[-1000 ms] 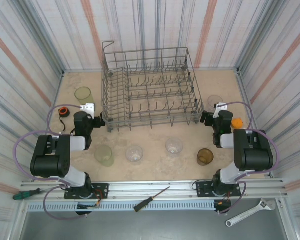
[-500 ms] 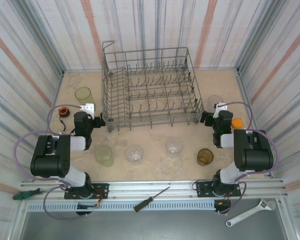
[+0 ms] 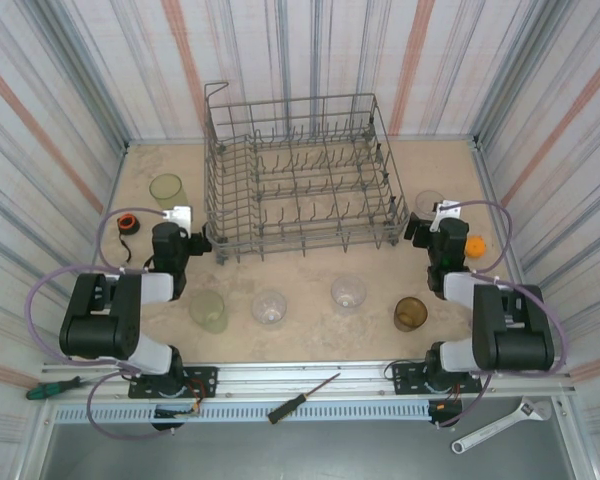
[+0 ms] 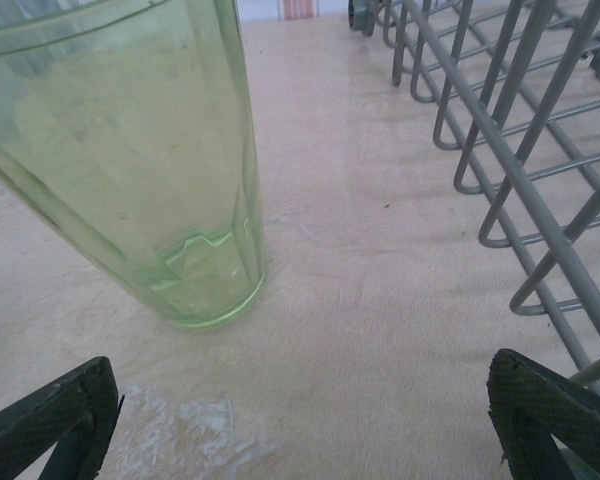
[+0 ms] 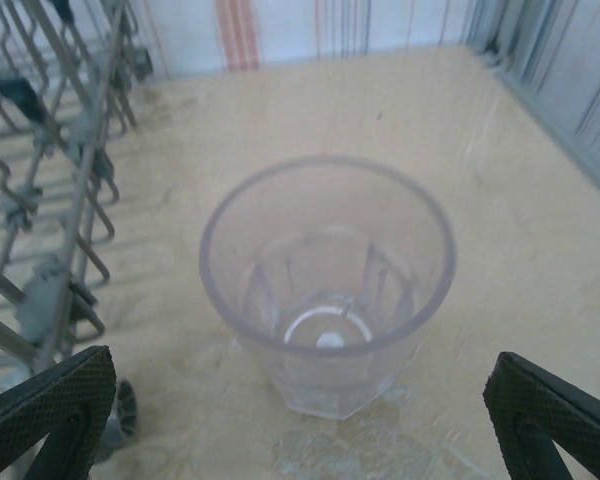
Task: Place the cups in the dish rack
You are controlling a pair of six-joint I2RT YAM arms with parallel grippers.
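The dish rack (image 3: 300, 175) sits where it was at the far middle of the table (image 3: 310, 270). The six cups in view all stand on the tabletop outside it, and none has shifted. The right arm (image 3: 508, 335) has changed most. Its elbow block has dropped toward the table's near edge and its forearm has stretched forward, carrying the right gripper (image 5: 300, 405) slightly closer to the lilac cup (image 5: 328, 280) by the rack's right end. Its fingers are spread wide and hold nothing, and the upright cup stands just ahead, centred on the gap and untouched. The left arm (image 3: 105, 320) has barely moved. The left gripper (image 4: 305, 415) is likewise spread wide and empty, with a yellow-green cup (image 4: 130, 150) upright ahead to its left and the rack's wires to its right. Along the near side a second yellow-green cup (image 3: 208, 310), a clear cup (image 3: 269, 306), a second clear cup (image 3: 348, 292) and an amber cup (image 3: 411, 313) stand in a row as before. The orange ball (image 3: 473, 243) beside the right wrist and the orange-and-black ring (image 3: 127, 223) at far left are unchanged.
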